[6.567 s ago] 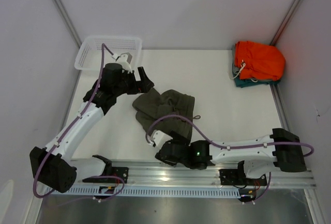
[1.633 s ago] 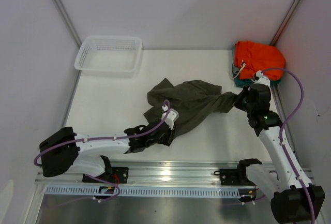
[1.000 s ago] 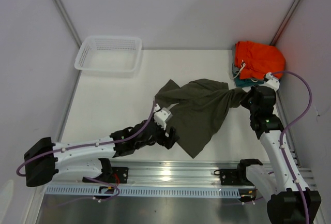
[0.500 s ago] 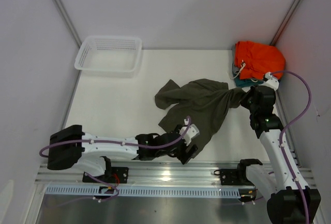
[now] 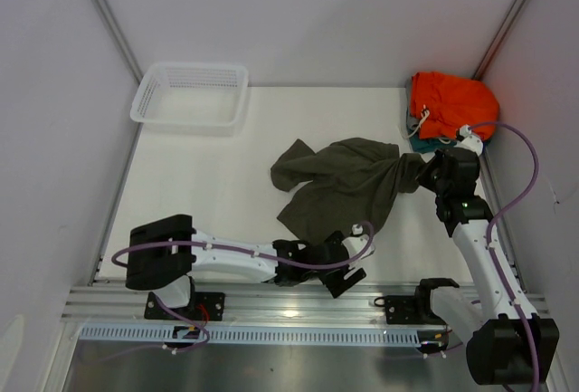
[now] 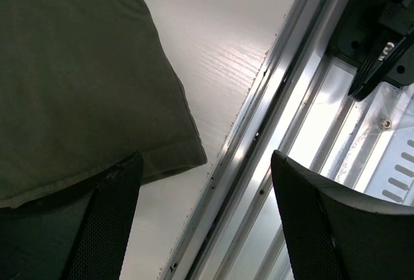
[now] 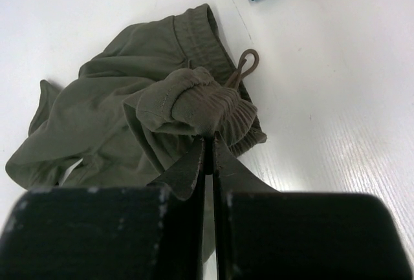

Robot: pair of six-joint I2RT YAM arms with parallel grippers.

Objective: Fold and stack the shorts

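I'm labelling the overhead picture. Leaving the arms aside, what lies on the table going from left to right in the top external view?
white basket → olive-green shorts → orange shorts

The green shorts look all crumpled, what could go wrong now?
The right claw pinches only a small bunch of the shorts at the waistband, so a pull might slip it free. The open left claw hovers by the hem near the metal rail, and might scrape it.
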